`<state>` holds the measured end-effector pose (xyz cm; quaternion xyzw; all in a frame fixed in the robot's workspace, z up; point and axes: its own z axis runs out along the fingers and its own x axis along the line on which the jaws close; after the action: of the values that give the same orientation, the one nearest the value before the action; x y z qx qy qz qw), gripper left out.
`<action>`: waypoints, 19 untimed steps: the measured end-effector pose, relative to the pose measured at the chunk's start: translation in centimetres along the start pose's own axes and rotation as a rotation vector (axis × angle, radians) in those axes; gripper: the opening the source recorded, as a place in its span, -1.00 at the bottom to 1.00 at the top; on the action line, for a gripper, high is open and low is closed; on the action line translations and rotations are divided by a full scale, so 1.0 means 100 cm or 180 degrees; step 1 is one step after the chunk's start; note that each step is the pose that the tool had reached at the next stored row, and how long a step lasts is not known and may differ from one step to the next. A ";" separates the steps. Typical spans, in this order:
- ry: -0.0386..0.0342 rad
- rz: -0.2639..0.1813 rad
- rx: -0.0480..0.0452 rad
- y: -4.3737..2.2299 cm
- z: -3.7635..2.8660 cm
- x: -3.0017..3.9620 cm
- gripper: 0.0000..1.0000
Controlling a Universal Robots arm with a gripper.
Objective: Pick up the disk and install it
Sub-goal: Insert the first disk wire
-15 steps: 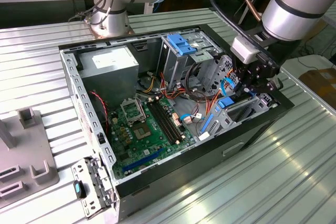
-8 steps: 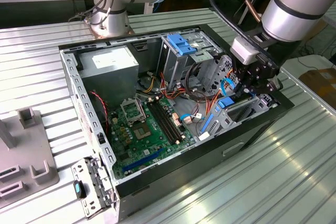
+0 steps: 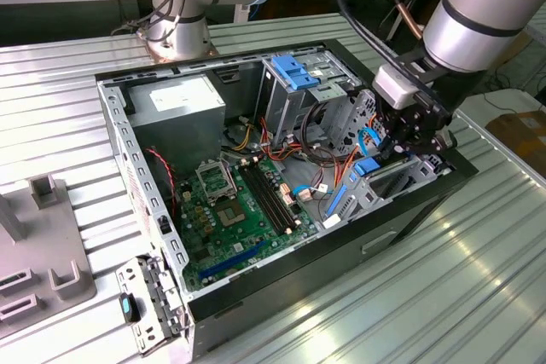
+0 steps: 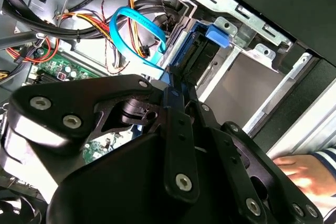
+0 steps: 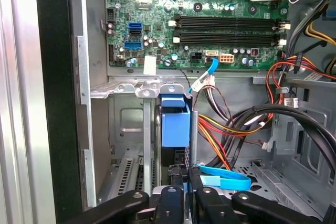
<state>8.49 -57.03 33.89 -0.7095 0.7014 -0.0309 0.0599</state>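
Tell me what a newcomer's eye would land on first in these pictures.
The open computer case in the middle of the exterior view, green motherboard bare, draws the eye first. At the exterior view's right the gripper reaches into its drive bay, fingers shut on the blue-railed disk. In the second wrist view a person's hand lies beside the case.

The dark grey, blue-railed flat disk [image 5: 175, 123] stands edge-on, label hidden; at the black computer case's [image 3: 299, 296] three o'clock the black gripper [image 3: 405, 149] covers it. A person's hand [image 4: 299, 174] is cut off.
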 end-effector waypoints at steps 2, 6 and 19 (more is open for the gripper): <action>-0.0001 0.0000 0.0000 0.0001 0.0006 0.0001 -0.68; 0.0001 0.0000 0.0000 -0.0006 -0.0045 -0.0003 -0.04; 0.0001 -0.0001 0.0000 -0.0055 -0.0395 -0.0154 -0.04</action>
<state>8.51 -55.66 37.93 -0.7096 0.7014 -0.0310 0.0599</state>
